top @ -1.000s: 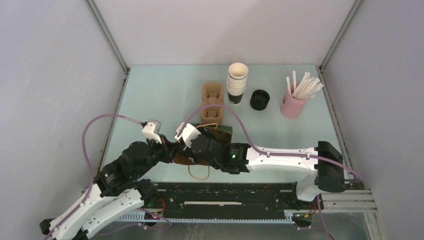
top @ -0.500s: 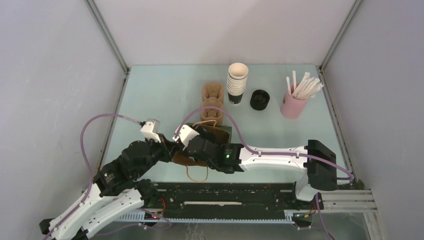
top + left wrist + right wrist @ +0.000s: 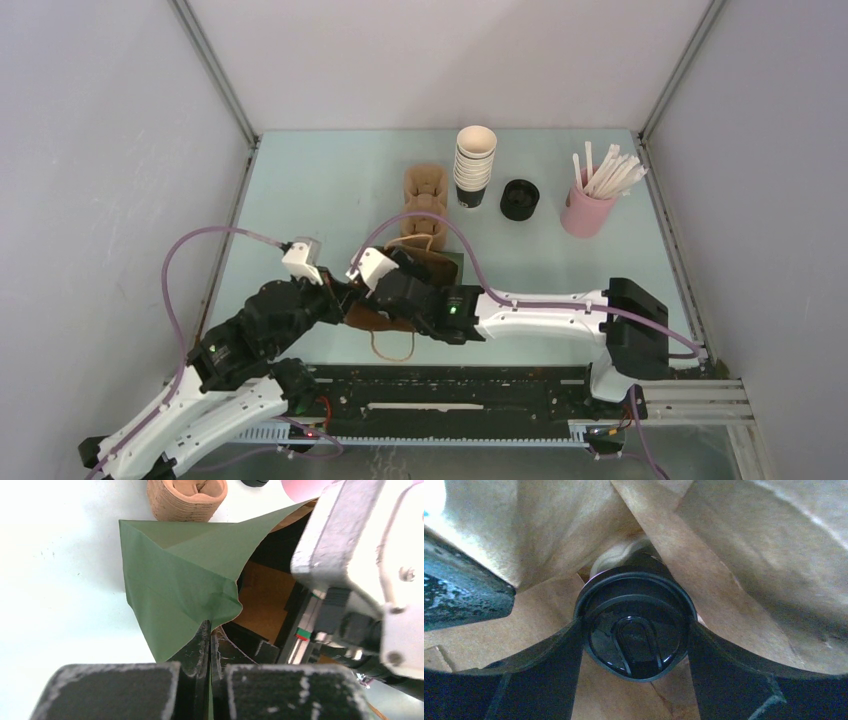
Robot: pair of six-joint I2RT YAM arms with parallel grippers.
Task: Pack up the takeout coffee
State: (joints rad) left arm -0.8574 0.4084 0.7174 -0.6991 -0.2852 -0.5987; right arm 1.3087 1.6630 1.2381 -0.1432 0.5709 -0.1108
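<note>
The green paper bag stands upright near the table's front, its brown inside facing up. In the left wrist view my left gripper is shut on the bag's green edge and holds the mouth open. My right gripper is inside the bag, its fingers closed on both sides of the takeout coffee, whose black lid faces the camera. Brown paper surrounds it. From the top the cup is hidden, and the right wrist sits at the bag's mouth.
A tall stack of white-rimmed cups, a squat stack of black lids and a pink cup of straws stand at the back. Brown cup carriers sit just behind the bag. The bag's handle loops toward the front edge.
My right arm has slid left and pushed the cup deeper into the bag. The left gripper has kept its hold on the bag's edge.
</note>
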